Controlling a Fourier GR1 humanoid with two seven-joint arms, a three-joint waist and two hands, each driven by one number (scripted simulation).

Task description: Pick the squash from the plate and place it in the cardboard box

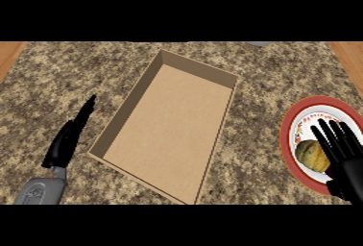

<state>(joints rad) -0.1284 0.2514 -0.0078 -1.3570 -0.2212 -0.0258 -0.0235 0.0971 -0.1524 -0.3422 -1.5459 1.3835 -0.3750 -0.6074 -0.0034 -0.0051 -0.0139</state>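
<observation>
A small green and orange squash lies on a round plate with a red rim and a patterned white centre, at the right edge of the counter. My right hand hovers over the plate's right side with its fingers straight and spread; they sit just right of the squash and cover part of it. The cardboard box lies open and empty in the middle of the counter, left of the plate. My left hand rests at the lower left, fingers straight and pointing away, left of the box.
The speckled granite counter runs under everything. Wooden strips show at the far left and far right edges. A small grey object peeks in at the top edge.
</observation>
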